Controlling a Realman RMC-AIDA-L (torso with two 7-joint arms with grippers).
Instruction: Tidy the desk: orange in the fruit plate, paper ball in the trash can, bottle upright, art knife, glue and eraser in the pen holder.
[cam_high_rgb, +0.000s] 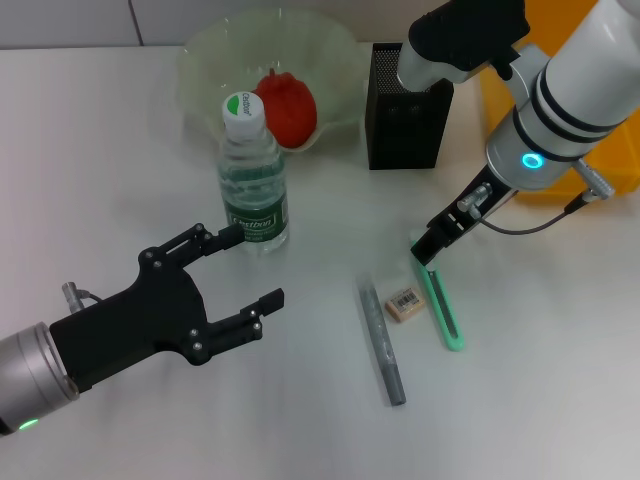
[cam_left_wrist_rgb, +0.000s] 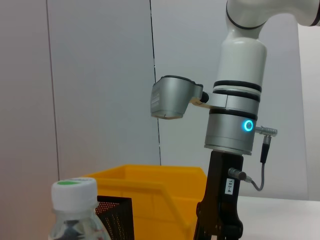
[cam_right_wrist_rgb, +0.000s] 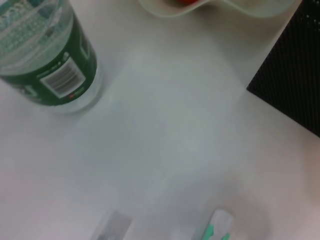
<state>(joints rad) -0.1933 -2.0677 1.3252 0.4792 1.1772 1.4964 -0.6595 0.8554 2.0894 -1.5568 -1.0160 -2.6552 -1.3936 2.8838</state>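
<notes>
The bottle (cam_high_rgb: 253, 180) stands upright with its white cap on, in front of the pale green fruit plate (cam_high_rgb: 215, 55), which holds the red-orange fruit (cam_high_rgb: 288, 108). The green art knife (cam_high_rgb: 440, 300), the eraser (cam_high_rgb: 404, 303) and the grey glue stick (cam_high_rgb: 382, 342) lie on the desk. The black mesh pen holder (cam_high_rgb: 408, 110) stands behind them. My right gripper (cam_high_rgb: 428, 248) is down at the far end of the art knife. My left gripper (cam_high_rgb: 240, 275) is open and empty, low in front of the bottle. The paper ball and the trash can are out of view.
A yellow bin (cam_high_rgb: 600, 110) stands at the back right, behind my right arm. The left wrist view shows the bottle cap (cam_left_wrist_rgb: 75, 190), the pen holder (cam_left_wrist_rgb: 115, 215), the yellow bin (cam_left_wrist_rgb: 150, 195) and the right arm (cam_left_wrist_rgb: 235, 125). The right wrist view shows the bottle (cam_right_wrist_rgb: 47, 55) and the knife tip (cam_right_wrist_rgb: 217, 229).
</notes>
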